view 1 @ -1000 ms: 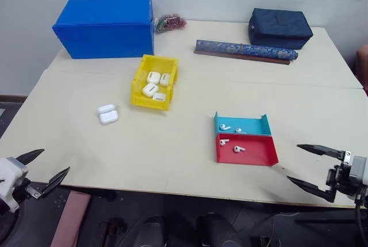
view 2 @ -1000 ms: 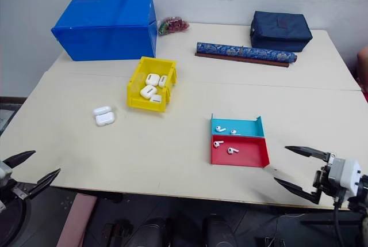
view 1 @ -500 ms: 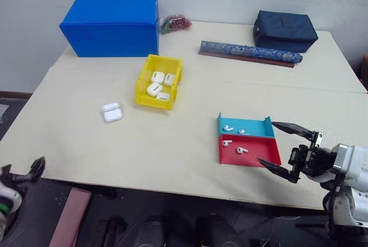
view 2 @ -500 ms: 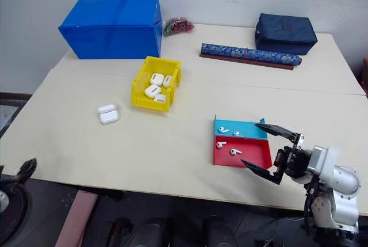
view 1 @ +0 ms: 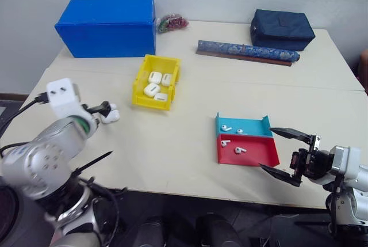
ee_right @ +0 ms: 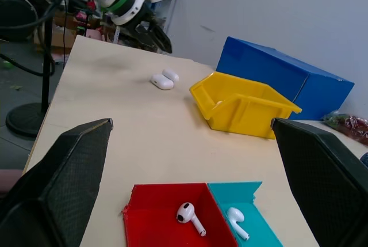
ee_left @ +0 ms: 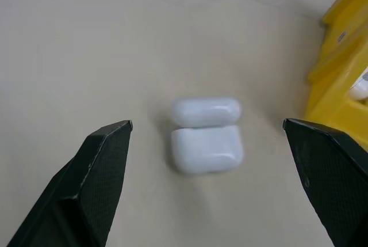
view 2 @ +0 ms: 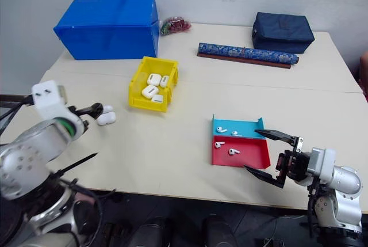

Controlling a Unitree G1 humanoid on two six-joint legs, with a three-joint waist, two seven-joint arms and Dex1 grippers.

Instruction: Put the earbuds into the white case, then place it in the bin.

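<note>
Left hand [ee_left: 204,137]: fingers spread wide, nothing between them. Small glossy white rounded case [ee_left: 206,135] lies on the beige worktop [view 1: 172,143] straight ahead of it, lid open, centred in the gap but not touched.

Right hand [view 1: 287,154]: also wide apart, empty, hanging at the worktop's near edge. Just ahead of it, toward the robot's left, sit the shallow red plastic tray [view 1: 253,158] and the shallow teal plastic tray [view 1: 256,127], touching each other. Tiny white stemmed earbuds [ee_right: 188,215] lie in them, two per tray.

Progress, my read: nothing done yet. Earbuds not in the case, case not in the small yellow open-top plastic bin [view 1: 141,88]. Left: pick buds, seat them, shut lid, move case to bin.

Bin is just beyond the case from the left hand and already holds several similar white cases [view 1: 156,84], so mix-up risk.

Far side of the worktop: big blue plastic box [view 1: 106,23], dark navy fabric bag [view 1: 282,28], long blue patterned roll [view 1: 247,51], small bag of coloured bits [view 1: 171,22]. None of it blocks either reach. Case-to-bin path is open.
</note>
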